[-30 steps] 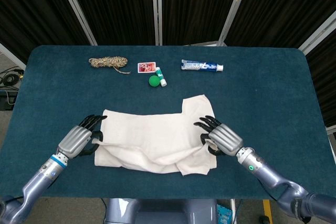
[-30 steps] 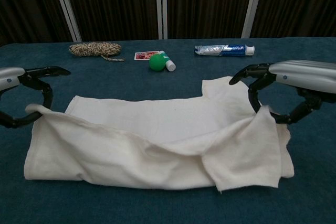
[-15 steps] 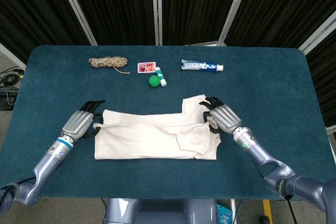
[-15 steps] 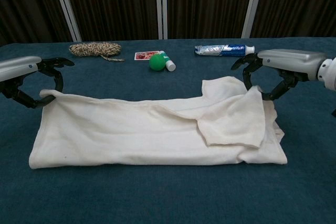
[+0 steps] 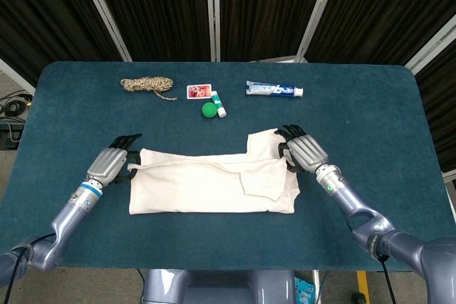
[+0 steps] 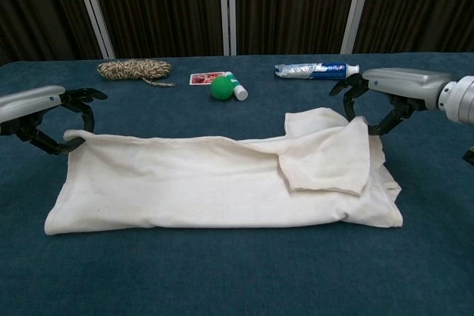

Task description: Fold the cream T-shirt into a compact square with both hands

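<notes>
The cream T-shirt (image 5: 203, 183) (image 6: 207, 186) lies on the blue table as a long band folded lengthwise, with a loose flap doubled over near its right end. My left hand (image 5: 112, 162) (image 6: 46, 109) is at the band's far left corner and pinches the cloth edge there. At the far right corner my right hand (image 5: 303, 149) (image 6: 389, 90) grips the raised corner of the flap. Both hands are low, close to the table top.
Along the far side of the table (image 5: 370, 105) lie a coil of rope (image 5: 146, 86), a playing card (image 5: 199, 91), a green ball (image 5: 209, 109), a small white stick (image 5: 221, 105) and a toothpaste tube (image 5: 274, 90). Dark curtains stand behind.
Both hands carried the shirt's near edge up and away from me, laid it over the far edge, and sank toward the table. The shirt is now a flatter, narrower band.
</notes>
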Controlling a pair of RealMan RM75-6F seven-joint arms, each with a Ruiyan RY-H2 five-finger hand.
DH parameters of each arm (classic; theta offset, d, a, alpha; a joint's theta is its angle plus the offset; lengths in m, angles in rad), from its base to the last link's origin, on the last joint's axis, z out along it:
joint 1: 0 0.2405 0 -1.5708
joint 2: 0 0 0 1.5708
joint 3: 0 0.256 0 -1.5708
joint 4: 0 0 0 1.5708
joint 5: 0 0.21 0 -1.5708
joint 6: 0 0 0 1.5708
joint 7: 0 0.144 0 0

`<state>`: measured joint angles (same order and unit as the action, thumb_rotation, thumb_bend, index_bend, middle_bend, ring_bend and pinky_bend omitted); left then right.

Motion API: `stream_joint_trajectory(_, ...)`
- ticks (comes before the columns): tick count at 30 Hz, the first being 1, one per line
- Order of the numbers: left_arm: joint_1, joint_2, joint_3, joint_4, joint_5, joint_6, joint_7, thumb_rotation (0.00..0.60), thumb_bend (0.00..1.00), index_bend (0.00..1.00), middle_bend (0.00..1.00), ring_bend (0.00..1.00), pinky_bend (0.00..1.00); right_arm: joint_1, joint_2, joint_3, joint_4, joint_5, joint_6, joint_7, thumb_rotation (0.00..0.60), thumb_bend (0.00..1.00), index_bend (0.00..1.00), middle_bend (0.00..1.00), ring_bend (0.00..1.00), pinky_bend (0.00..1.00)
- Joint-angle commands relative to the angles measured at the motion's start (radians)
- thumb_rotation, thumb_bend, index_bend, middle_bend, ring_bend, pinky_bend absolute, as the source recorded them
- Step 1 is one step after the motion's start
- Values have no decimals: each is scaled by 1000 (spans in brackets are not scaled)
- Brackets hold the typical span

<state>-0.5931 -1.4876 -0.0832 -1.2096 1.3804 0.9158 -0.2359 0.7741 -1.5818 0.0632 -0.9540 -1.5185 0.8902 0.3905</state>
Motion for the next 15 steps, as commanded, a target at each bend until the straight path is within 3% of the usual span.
stream_joint_trajectory(1, -4, -5, -2, 9, -5, -4, 7, 600, 537, 842, 0, 0, 0, 5, -13, -2, 19, 5, -12, -1, 600, 478, 706, 136, 0, 0)
stream_joint_trajectory(15, -22, -48, -12, 86, -36, -48, -17, 600, 537, 842, 0, 0, 0, 12, -64, 1, 94, 22, -31, 14, 600, 478, 706, 136, 0, 0)
